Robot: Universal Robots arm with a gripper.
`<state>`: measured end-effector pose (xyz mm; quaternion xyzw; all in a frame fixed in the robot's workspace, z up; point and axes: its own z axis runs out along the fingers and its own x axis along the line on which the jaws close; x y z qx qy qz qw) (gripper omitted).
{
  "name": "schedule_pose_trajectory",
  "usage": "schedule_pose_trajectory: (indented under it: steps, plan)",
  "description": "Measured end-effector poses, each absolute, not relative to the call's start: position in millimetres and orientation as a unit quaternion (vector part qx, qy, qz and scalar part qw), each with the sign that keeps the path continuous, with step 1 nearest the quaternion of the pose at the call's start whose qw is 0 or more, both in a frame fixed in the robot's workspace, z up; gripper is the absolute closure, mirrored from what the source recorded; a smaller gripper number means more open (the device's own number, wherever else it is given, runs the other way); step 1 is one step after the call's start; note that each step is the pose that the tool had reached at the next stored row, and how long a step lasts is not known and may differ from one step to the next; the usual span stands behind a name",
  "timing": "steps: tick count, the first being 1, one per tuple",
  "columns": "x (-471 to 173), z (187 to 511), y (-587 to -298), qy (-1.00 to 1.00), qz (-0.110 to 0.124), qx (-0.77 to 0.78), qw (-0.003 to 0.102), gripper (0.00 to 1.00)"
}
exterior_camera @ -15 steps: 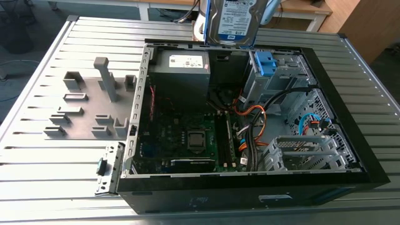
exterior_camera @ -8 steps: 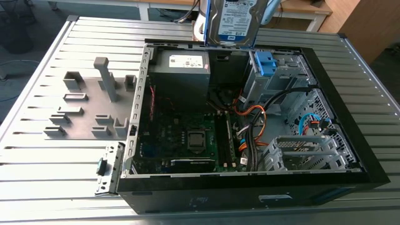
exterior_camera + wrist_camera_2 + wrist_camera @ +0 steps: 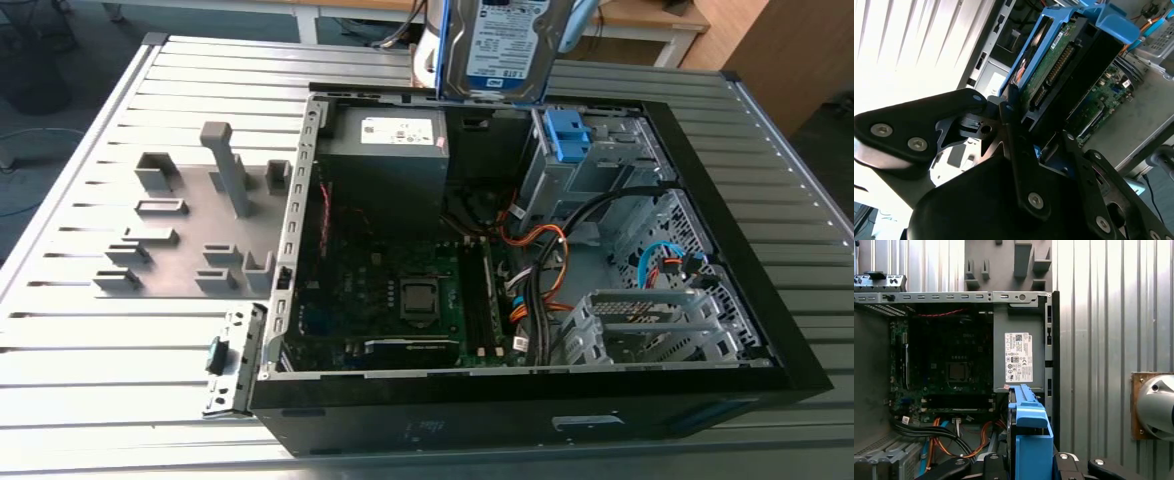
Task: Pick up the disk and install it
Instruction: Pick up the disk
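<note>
While my gripper point(image 3: 1036, 119) has the disk point(image 3: 501, 45) pinched tight by its blue bracket, it's hanging upright over the rim of the open PC case point(image 3: 467, 405), drive cage point(image 3: 614, 160) just below toward the exterior view's right.

Disk point(image 3: 1030, 440) edge-on in foreground, blue bracket toward camera, black fingers point(image 3: 1074, 467) either side. Beyond: open computer case point(image 3: 954, 297), motherboard point(image 3: 954, 365), grey power supply point(image 3: 1019, 340) with white sticker, orange cables point(image 3: 985, 431). Ribbed metal surface point(image 3: 1094, 315) beside case.
</note>
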<state>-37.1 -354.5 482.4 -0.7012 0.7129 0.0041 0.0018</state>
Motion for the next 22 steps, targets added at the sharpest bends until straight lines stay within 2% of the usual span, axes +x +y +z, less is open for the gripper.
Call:
schedule_pose_trajectory:
  steps: [22]
  plan:
    - [-37.1, 482.4, -362.4, 0.713, 0.002, -0.701, 0.0, 0.64]
